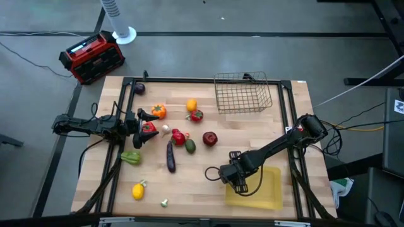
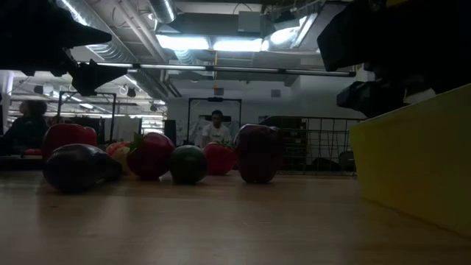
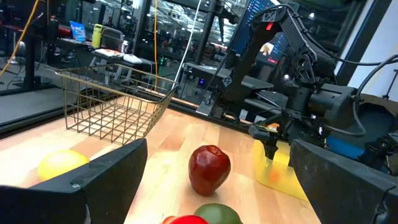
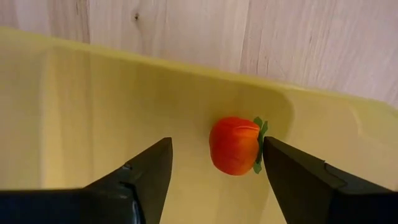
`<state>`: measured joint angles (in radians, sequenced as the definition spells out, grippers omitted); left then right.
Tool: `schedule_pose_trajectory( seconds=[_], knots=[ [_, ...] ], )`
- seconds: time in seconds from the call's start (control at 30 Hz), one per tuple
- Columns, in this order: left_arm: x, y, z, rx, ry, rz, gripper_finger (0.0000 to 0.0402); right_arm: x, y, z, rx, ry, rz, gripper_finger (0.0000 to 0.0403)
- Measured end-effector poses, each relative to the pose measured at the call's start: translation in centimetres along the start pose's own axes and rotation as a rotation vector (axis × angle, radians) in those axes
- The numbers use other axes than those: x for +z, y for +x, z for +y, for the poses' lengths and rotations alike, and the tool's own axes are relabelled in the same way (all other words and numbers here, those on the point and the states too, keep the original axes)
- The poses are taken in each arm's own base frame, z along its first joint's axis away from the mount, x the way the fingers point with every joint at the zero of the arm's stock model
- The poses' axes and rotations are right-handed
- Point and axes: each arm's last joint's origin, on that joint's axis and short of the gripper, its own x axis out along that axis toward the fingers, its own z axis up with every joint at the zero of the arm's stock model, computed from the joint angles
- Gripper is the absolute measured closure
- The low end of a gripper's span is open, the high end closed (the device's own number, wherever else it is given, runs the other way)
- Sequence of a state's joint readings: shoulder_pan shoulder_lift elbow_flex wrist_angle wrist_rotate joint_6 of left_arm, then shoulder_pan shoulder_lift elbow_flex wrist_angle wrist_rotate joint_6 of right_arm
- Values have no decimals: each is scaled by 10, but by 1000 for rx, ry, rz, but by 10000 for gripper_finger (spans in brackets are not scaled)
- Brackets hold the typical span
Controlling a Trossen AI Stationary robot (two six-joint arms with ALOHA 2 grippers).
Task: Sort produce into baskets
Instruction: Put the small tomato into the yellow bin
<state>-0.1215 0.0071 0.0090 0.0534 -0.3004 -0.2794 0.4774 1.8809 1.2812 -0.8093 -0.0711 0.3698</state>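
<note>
While its fingers stand apart, the right gripper (image 4: 214,171) hangs over the yellow tray (image 1: 268,195) at the table's (image 1: 278,126) right front, where a small orange-red fruit (image 4: 235,145) lies between the fingertips. The left gripper (image 1: 146,121), fingers spread, is held level well above a red pepper (image 1: 149,127). Beyond lie a red apple (image 1: 209,138), a purple eggplant (image 1: 170,156) and the wire basket (image 1: 243,93), which holds nothing.

Legible text, labels, brands, numbers, signs: none. No marking is showing readably on the produce, the baskets, the arms or the table in any view; lettering on background room items is appearing too blurred to read.
</note>
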Motion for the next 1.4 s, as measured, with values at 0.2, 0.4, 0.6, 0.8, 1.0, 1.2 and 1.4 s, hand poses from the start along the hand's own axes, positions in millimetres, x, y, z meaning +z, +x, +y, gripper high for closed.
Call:
schedule_pose_trajectory(
  seconds=[0.2, 0.4, 0.6, 0.8, 1.0, 1.2, 1.4],
  knots=[
    [0, 0, 0, 0, -1, 0, 9, 0, 0, 0, 0, 0, 1, 155],
    [0, 0, 0, 0, -1, 0, 9, -1, 0, 1, 56, -2, 26, 154],
    [0, 0, 0, 0, -1, 0, 9, -1, 0, 2, 80, -10, 34, 100],
    [0, 0, 0, 0, -1, 0, 9, -1, 0, 1, 47, -7, 21, 11],
    [0, 0, 0, 0, -1, 0, 9, -1, 0, 2, 68, -7, 29, 41],
    [0, 0, 0, 0, -1, 0, 9, -2, -1, 5, 176, 24, 74, 62],
    [0, 0, 0, 0, -1, 0, 9, -1, -10, 4, 266, 46, 129, 63]
  ],
)
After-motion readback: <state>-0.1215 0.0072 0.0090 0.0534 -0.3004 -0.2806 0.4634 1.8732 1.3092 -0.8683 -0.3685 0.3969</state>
